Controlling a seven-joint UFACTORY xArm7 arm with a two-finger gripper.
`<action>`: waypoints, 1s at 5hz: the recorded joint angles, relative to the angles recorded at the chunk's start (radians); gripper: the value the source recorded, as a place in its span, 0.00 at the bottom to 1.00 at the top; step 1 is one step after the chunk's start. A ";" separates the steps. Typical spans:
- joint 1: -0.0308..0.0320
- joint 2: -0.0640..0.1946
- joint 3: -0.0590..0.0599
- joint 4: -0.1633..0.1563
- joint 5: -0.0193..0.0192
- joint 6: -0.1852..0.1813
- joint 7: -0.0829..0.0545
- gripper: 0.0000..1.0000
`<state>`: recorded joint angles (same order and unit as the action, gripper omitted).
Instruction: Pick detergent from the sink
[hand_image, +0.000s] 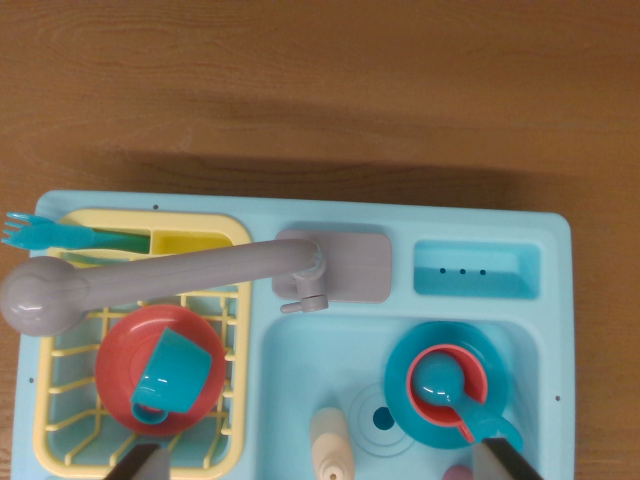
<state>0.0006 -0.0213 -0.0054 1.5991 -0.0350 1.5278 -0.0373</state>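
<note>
My pincer (322, 462) is hanging spread wide over the toy sink unit, its two dark fingertips (140, 462) showing at the bottom edge with nothing between them. The detergent bottle (331, 443), cream-coloured, is lying in the sink basin (300, 350) at the bottom edge, about midway between the fingertips. Just beside it, the drain (382, 418) is showing. Toward the wrist view's right, a blue plate (445, 385) is carrying a red bowl (447, 388) with a blue ladle (470, 400) in it. On the wrist view's left, a yellow rack (140, 345) is holding a red plate (160, 370) and a blue cup (170, 375). The grey faucet (170, 275) is reaching over the rack. Beyond, a blue fork (45, 233) is sticking out. Farthest, the wooden table (320, 90) is running across.
</note>
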 joint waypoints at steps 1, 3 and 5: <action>-0.0008 0.002 -0.001 -0.019 0.0020 -0.018 -0.007 0.00; -0.0018 0.004 -0.003 -0.043 0.0045 -0.041 -0.015 0.00; -0.0029 0.006 -0.004 -0.070 0.0073 -0.067 -0.024 0.00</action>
<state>-0.0023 -0.0152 -0.0097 1.5288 -0.0277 1.4613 -0.0618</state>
